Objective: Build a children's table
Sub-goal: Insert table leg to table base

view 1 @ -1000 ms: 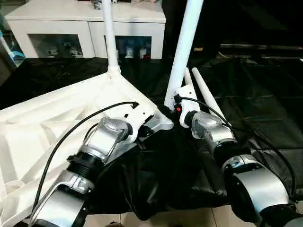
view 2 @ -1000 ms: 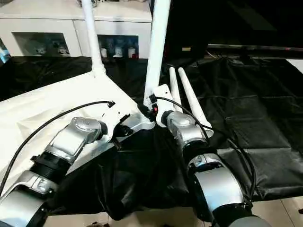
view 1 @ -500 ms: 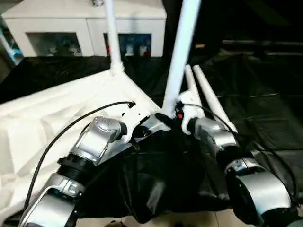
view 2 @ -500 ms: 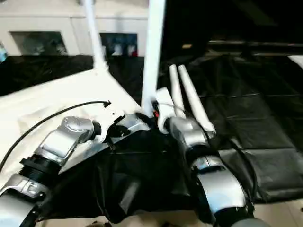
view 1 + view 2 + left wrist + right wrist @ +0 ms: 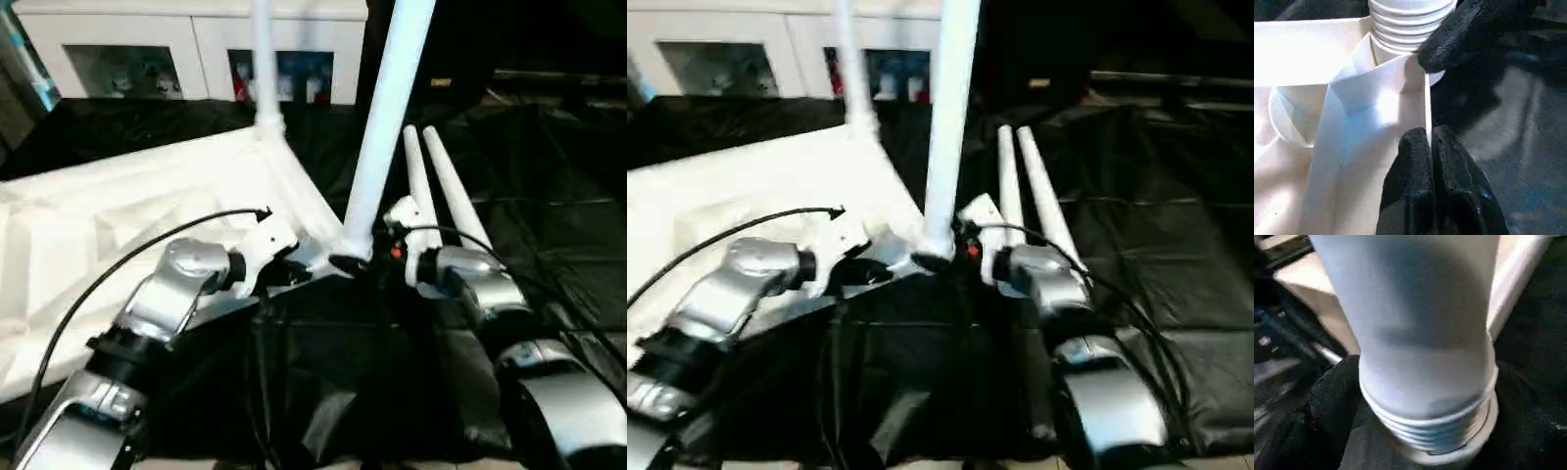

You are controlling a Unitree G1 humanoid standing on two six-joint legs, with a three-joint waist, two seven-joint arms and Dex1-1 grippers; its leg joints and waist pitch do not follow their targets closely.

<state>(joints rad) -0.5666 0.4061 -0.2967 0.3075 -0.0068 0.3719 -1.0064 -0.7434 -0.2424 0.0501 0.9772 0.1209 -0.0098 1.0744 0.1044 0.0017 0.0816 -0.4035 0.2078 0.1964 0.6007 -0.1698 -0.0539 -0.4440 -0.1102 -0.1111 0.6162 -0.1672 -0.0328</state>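
A: A black sheet [image 5: 549,255] covers the work table; the tabletop [image 5: 118,225] lies upside down at 9 o'clock.

B: The near leg [image 5: 387,117] stands in its corner socket. Two loose legs [image 5: 1029,196] wait at 2 o'clock.

A: The left gripper [image 5: 1425,156] is pressed together on the tabletop's rim. The right gripper [image 5: 1400,396] has its fingers [image 5: 1327,401] spread around the leg's base, so I think this leg is almost fitted.

B: Next, it must close on this same leg.

Two silver metal forearms with rounded housings, the left forearm [image 5: 147,323] and right forearm [image 5: 490,294], carry black ribbed collars, looping black cables and textured black fingers [image 5: 1430,191].
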